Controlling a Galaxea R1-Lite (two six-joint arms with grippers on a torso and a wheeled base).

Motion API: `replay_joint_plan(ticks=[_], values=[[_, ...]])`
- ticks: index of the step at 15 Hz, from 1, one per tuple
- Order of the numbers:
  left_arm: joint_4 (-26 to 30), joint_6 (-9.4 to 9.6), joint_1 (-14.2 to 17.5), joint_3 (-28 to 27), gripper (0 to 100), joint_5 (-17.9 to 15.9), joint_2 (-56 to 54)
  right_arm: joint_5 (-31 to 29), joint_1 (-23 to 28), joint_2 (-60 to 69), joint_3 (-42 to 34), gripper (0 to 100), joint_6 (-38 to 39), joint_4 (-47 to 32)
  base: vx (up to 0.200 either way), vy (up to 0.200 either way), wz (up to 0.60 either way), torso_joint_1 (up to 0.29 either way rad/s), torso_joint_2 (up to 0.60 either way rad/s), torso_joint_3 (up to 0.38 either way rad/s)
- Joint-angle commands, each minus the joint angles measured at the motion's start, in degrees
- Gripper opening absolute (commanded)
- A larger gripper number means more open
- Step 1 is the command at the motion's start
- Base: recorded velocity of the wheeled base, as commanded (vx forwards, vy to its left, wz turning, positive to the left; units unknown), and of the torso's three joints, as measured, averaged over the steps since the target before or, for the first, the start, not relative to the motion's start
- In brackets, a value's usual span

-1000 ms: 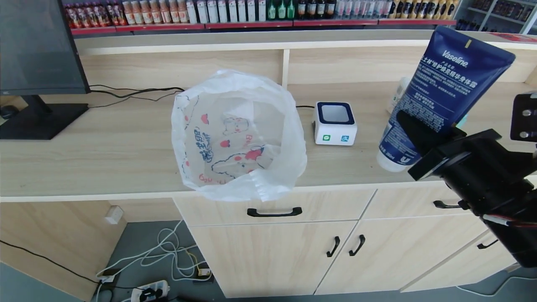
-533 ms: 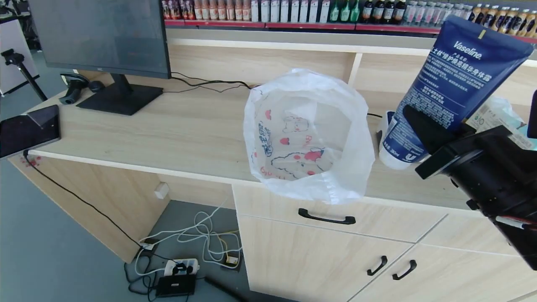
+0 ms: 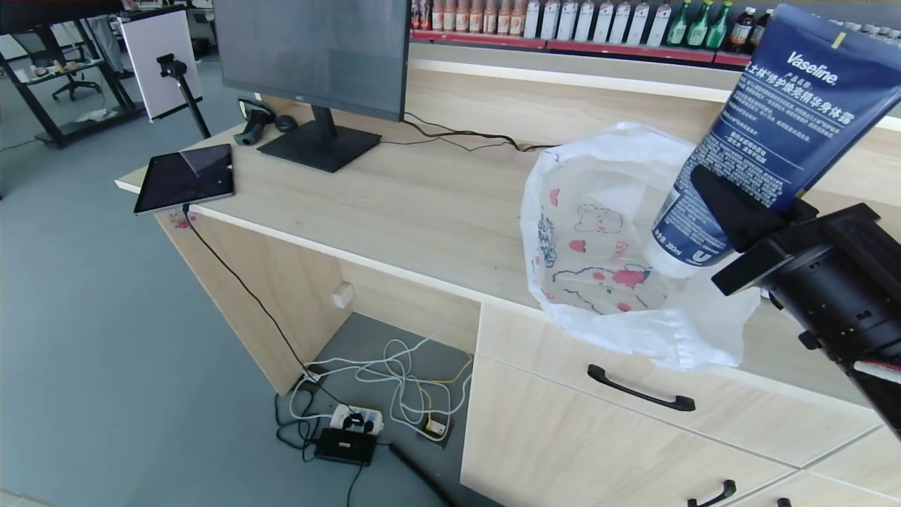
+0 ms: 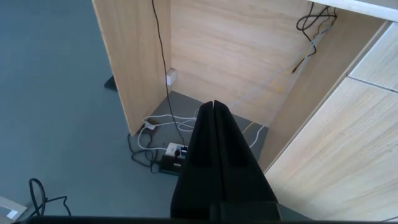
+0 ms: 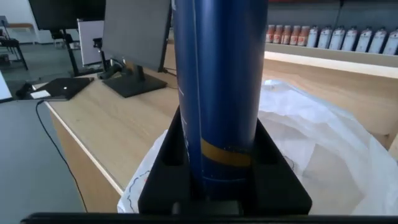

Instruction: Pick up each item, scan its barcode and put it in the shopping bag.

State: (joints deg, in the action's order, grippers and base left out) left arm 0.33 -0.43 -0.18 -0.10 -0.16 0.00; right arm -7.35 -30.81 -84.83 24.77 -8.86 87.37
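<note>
Head view, right fingers (image 3: 732, 210) clamping lotion tube (image 3: 771, 120)

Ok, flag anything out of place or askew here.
The bag sits at the counter front edge, and its lower side seems to bulge over it. The tablet juts past the edge at the counter's end. Nothing looks spilled or damaged.

The tube (image 3: 767, 134) is glossy smooth plastic, the shopping bag (image 3: 598, 176) thin crinkled translucent plastic, the counter (image 3: 422, 204) matt wood-grain.
</note>
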Motion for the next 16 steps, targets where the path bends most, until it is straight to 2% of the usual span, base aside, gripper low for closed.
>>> replay_joint_plan(ticks=[1, 4, 11, 14, 16], values=[[0.0, -0.01, 0.0, 0.0, 0, 0.0, 0.0, 0.0, 0.0, -2.5, 0.5, 0, 0.2, -0.1, 0.000, 0.000, 0.00, 0.000, 0.00, 0.000], [0.0, -0.01, 0.0, 0.0, 0, 0.0, 0.0, -0.4, -2.3, -6.4, 1.4, 0, 6.6, 0.6, 0.000, 0.000, 0.00, 0.000, 0.00, 0.000], [0.0, -0.01, 0.0, 0.0, 0, 0.0, 0.0, -0.5, -2.1, -15.0, 7.2, 0, 18.4, -1.1, 0.000, 0.000, 0.00, 0.000, 0.00, 0.000], [0.0, -0.01, 0.0, 0.0, 0, 0.0, 0.0, -0.3, 1.6, -15.4, 7.5, 0, 24.8, -7.3, 0.000, 0.000, 0.00, 0.000, 0.00, 0.000], [0.0, -0.01, 0.0, 0.0, 0, 0.1, 0.0, 0.2, 4.9, -16.2, 13.5, 0, 29.6, -15.1, 0.000, 0.000, 0.00, 0.000, 0.00, 0.000]])
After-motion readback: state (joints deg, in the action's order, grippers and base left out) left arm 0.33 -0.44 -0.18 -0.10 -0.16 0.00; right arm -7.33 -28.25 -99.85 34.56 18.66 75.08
